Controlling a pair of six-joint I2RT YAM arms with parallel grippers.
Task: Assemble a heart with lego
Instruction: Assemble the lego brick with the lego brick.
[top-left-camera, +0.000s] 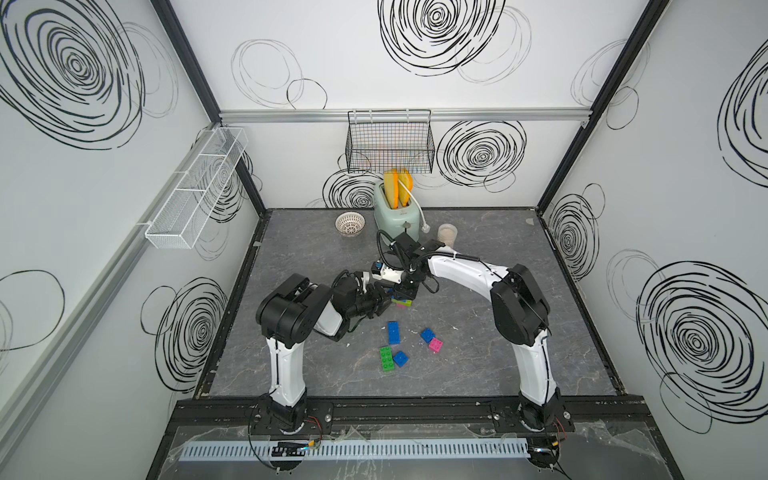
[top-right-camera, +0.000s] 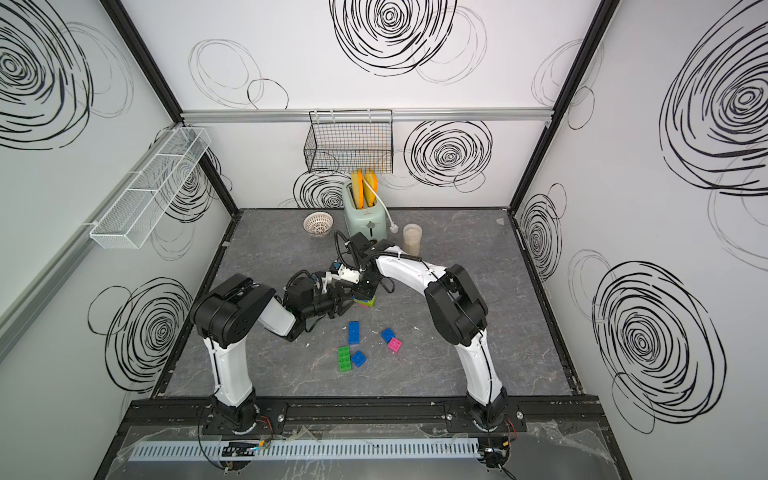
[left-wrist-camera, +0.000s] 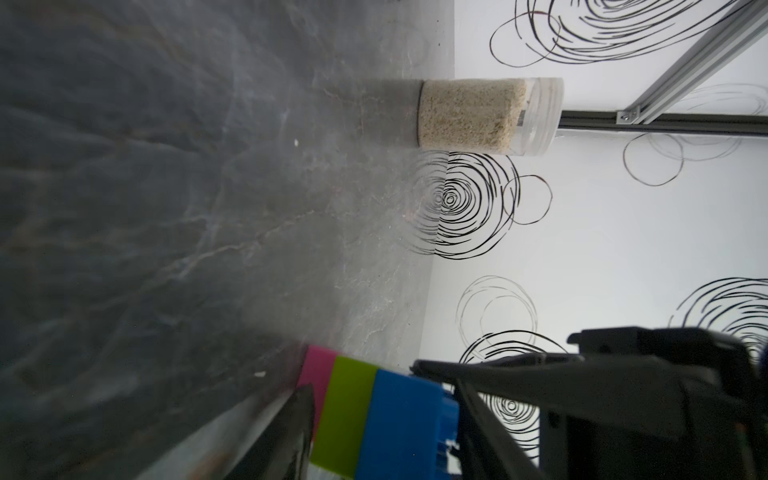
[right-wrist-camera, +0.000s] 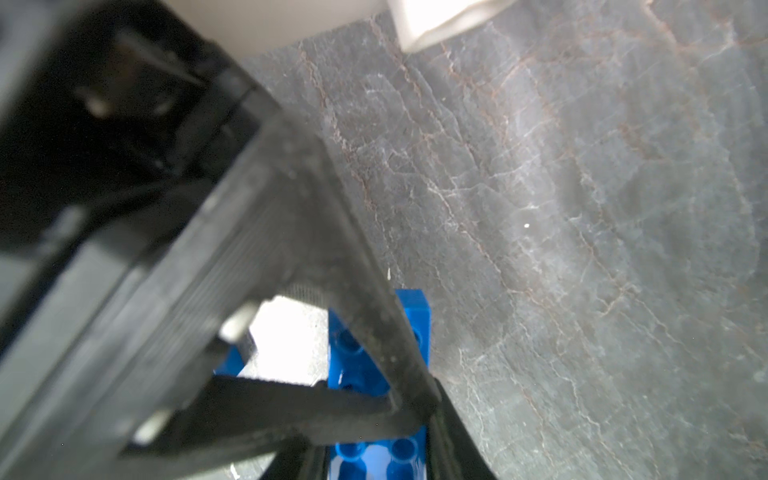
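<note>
On the grey marbled desk (top-left-camera: 498, 357), five loose studded plastic bricks are counted nearest: one green oblong (top-left-camera: 386, 358), one blue oblong (top-left-camera: 393, 332), two blue squares (top-left-camera: 400, 358), one pink square (top-left-camera: 436, 344). Farther on, the heart is judged barely begun: one pink-lime-blue stack (left-wrist-camera: 353, 415) is seen beside the left claw (top-left-camera: 384, 303), whose spread cannot be told, and between the parted fingers of the right claw (top-left-camera: 405, 293).

Small booth seen from above, evenly and brightly lit. Three white walls (top-left-camera: 374, 95) carry black scribbled spirals (top-left-camera: 436, 16). The floor is a dark grey marble-patterned tabletop (top-left-camera: 498, 353). Black metal corner posts (top-left-camera: 185, 58) rise at the back corners. A silver aluminium rail (top-left-camera: 291, 115) crosses the back wall, and a black wire basket (top-left-camera: 390, 145) hangs from it. A long white mesh shelf basket (top-left-camera: 195, 191) hangs on the left wall. A black metal track (top-left-camera: 415, 409) edges the tabletop's front.
</note>
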